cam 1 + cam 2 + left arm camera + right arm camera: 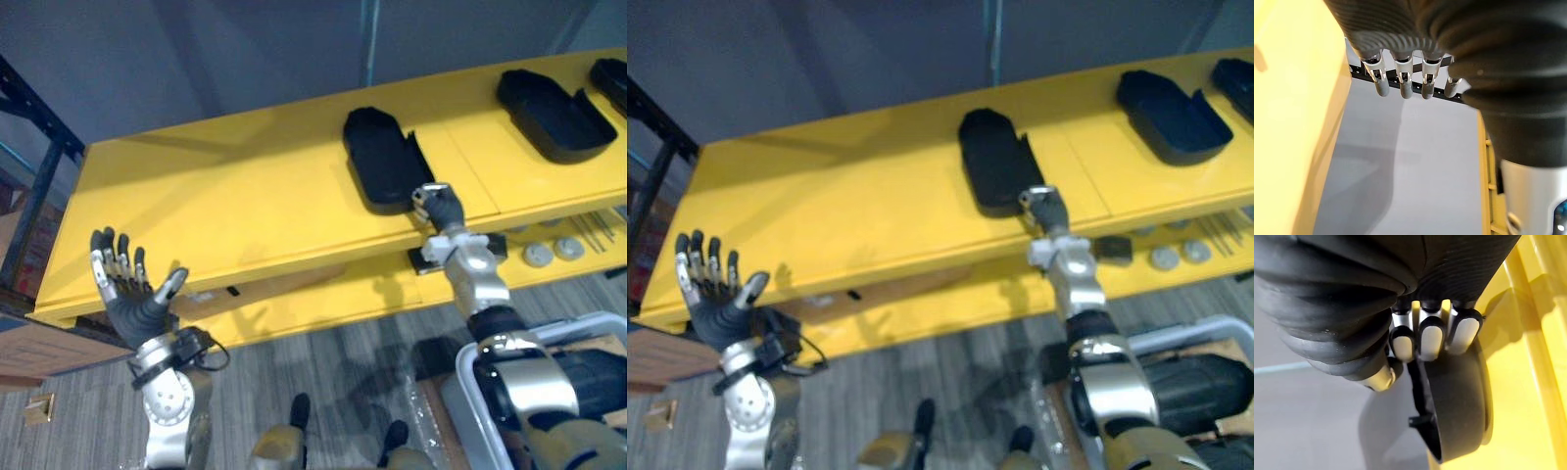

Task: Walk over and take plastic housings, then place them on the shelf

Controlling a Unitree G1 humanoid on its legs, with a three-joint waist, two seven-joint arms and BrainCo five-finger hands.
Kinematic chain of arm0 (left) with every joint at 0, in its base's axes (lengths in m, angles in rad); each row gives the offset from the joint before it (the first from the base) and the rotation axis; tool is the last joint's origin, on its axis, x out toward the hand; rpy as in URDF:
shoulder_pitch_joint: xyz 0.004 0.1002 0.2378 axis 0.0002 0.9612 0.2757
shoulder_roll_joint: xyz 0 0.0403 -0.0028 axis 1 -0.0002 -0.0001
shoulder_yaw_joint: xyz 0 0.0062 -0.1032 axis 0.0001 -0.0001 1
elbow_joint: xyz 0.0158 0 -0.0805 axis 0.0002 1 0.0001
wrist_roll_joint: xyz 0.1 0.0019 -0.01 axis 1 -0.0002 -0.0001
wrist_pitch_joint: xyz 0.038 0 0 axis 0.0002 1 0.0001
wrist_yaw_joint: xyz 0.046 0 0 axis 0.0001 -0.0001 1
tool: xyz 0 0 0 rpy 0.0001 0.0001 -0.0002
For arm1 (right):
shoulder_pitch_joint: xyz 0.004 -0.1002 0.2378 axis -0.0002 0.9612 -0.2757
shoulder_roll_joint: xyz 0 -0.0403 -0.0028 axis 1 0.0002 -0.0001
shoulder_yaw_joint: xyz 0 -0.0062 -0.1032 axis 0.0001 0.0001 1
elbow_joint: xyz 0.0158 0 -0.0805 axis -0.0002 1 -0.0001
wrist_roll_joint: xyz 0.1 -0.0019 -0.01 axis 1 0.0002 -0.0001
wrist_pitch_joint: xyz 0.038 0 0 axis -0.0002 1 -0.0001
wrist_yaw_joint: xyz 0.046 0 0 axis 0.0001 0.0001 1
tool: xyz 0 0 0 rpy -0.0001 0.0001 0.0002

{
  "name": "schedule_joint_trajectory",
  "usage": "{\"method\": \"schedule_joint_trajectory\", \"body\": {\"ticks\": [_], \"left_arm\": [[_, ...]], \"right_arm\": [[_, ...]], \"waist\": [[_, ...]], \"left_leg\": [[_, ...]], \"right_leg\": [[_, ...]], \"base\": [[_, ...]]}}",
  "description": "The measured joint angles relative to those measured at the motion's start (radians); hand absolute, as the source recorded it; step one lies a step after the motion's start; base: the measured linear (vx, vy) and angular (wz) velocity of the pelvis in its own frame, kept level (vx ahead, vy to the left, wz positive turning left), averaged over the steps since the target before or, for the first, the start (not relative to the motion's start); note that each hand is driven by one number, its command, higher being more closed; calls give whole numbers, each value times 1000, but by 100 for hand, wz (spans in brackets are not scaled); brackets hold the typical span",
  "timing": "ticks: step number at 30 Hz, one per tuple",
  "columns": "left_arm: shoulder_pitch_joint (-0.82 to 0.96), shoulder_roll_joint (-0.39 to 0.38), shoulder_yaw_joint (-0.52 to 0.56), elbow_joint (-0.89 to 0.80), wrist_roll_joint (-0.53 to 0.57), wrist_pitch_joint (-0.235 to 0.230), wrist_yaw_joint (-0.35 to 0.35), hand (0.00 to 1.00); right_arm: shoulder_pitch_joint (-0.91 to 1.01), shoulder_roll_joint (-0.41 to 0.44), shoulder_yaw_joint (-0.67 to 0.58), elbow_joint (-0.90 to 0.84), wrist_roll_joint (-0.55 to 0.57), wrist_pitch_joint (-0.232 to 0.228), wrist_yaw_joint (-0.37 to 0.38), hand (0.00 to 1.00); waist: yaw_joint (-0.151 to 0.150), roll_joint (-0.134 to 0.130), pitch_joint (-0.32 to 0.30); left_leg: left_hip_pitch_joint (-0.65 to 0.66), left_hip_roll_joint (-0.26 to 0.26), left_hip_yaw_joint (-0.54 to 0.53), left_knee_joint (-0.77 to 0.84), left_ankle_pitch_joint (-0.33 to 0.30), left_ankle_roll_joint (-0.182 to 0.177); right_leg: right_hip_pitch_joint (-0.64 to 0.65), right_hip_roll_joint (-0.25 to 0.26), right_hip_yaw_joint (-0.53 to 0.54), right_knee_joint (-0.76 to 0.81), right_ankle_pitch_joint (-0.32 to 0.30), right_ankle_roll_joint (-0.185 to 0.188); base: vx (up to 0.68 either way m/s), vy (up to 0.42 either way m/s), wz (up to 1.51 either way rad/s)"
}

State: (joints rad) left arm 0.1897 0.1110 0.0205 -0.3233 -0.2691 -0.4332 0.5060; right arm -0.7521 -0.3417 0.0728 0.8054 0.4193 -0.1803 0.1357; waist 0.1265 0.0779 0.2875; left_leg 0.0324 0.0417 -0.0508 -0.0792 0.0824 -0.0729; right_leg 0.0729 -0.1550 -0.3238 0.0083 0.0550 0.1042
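Note:
A black plastic housing (382, 157) lies on the top board of the yellow shelf (225, 196), near the middle. My right hand (438, 208) is at its near right corner. In the right wrist view its fingers (1422, 340) curl over the housing's rim (1457, 401), with the thumb below. Two more black housings (554, 113) (612, 78) lie further right on the same board. My left hand (127, 284) is raised in front of the shelf's left end, fingers (1403, 85) spread and straight, holding nothing.
The lower yellow board carries round grey discs (554, 253) and a small black part (431, 258). A black rack post (39, 186) stands at the shelf's left end. A grey tote (470, 401) sits at the lower right, and a cardboard box (49, 352) at the lower left.

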Motion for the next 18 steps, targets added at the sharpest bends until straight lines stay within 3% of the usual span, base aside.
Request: {"method": "schedule_joint_trajectory", "body": {"ticks": [7,18], "left_arm": [[0,0,-2,0,2,0,0,0],[-4,1,-2,0,3,0,0,0]], "right_arm": [[-8,17,50,-4,-1,0,27,100],[-10,37,68,-33,-1,-1,12,100]], "waist": [[1,-1,2],[1,-9,29]], "left_leg": [[0,3,0,0,0,0],[-1,3,0,0,-1,-1]], "right_leg": [[0,0,0,0,-2,-1],[-1,1,0,-1,-2,-2]], "base": [[0,0,0],[0,0,0]]}}
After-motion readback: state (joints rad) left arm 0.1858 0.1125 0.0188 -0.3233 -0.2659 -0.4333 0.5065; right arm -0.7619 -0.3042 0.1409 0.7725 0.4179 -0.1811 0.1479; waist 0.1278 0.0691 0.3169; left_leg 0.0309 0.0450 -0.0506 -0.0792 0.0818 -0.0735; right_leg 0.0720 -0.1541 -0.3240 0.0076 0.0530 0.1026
